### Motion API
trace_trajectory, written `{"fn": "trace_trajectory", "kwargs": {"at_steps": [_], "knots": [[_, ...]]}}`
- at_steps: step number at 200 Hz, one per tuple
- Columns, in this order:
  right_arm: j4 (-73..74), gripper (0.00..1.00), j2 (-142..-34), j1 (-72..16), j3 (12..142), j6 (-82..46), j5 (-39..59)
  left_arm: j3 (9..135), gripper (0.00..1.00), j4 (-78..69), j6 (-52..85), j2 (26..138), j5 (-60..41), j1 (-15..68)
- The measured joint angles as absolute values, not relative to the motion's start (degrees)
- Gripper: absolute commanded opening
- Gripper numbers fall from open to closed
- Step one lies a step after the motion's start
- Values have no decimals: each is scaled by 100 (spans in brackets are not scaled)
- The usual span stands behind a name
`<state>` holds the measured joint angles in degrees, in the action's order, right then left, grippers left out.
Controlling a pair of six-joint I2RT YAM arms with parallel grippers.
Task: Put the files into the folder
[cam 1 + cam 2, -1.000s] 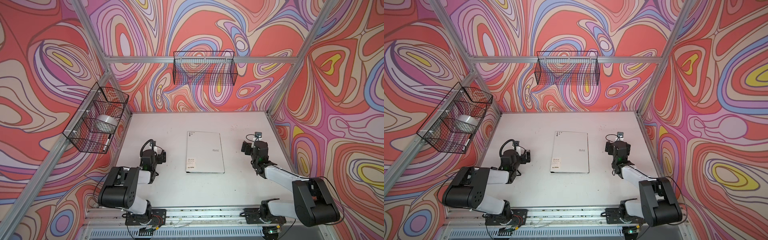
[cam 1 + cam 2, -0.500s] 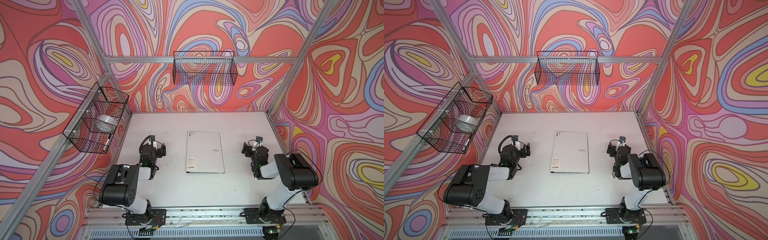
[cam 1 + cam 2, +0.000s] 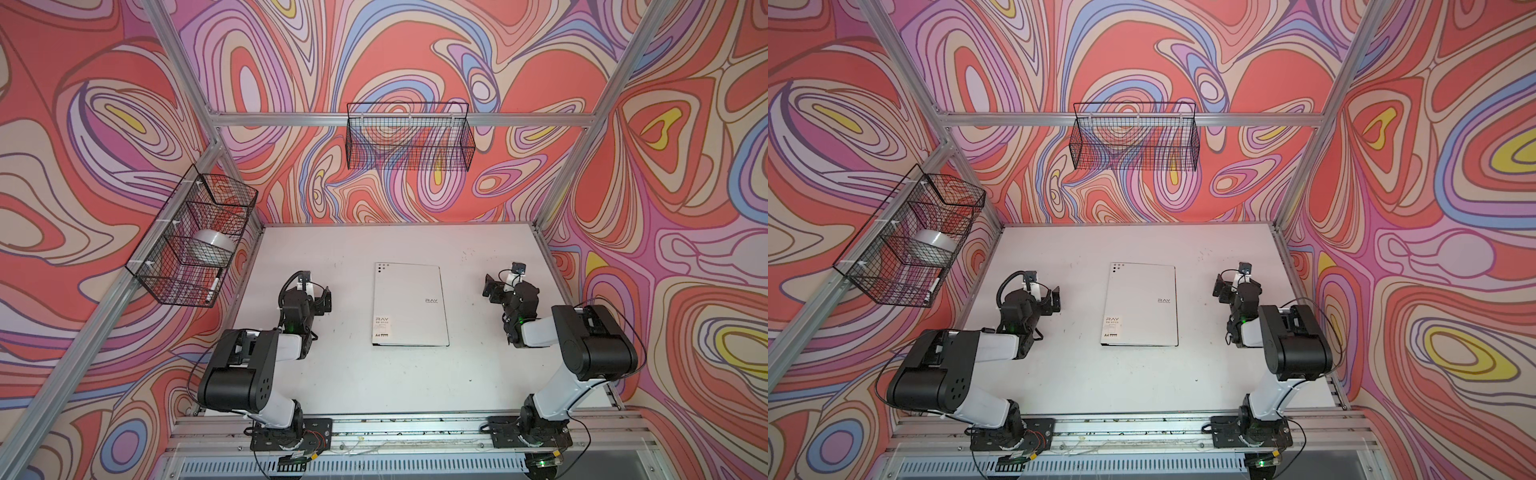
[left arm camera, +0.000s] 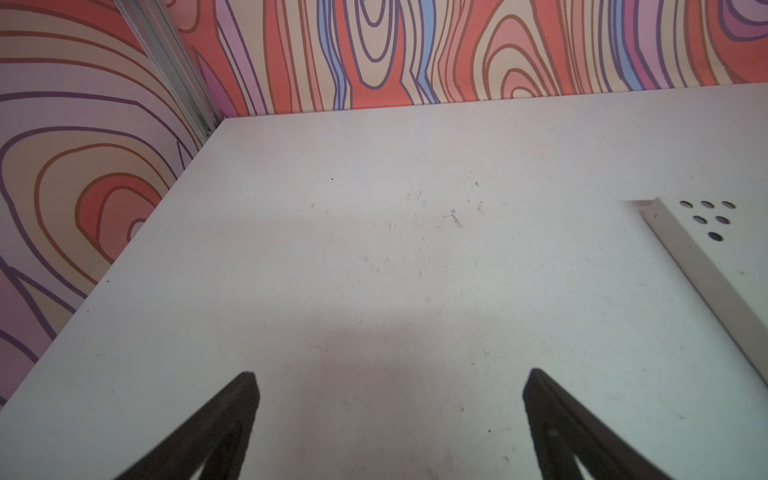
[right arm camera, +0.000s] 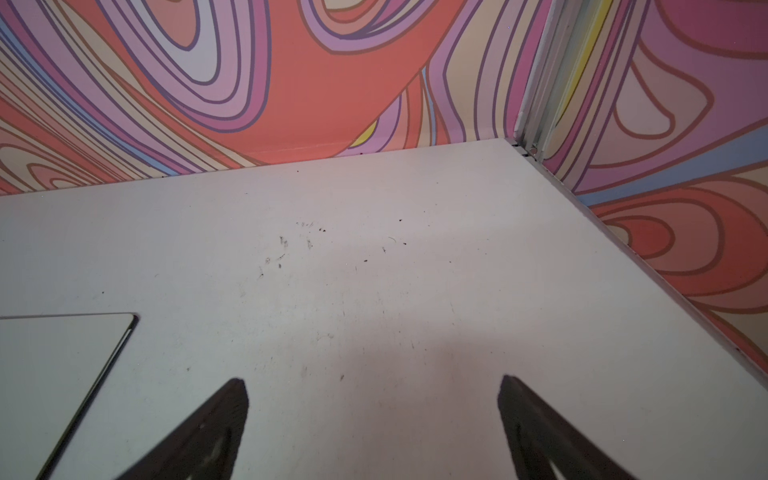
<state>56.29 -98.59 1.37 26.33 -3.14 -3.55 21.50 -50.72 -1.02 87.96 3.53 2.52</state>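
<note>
Folder (image 3: 409,305) lies shut on the desk (image 3: 374,395), long axis front to back, midway between both arms, opening edge toward the right; left fingers (image 4: 220,424) and right fingers (image 5: 212,428) gape wide, empty.

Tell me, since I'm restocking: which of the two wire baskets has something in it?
The basket on the left wall: it holds a white bowl and what looks like a marker. The basket on the back wall looks empty.

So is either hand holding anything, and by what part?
Nothing held: left hand and right hand both open, empty; the folder lies closed on the table, untouched.
</note>
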Motion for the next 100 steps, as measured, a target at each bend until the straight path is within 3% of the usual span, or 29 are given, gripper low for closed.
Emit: {"fn": "trace_trajectory", "kwargs": {"at_steps": [100], "knots": [[5599,99,-9859,137,2633,-314,-353,2150,100,-5072,-102,8796,353,252]]}}
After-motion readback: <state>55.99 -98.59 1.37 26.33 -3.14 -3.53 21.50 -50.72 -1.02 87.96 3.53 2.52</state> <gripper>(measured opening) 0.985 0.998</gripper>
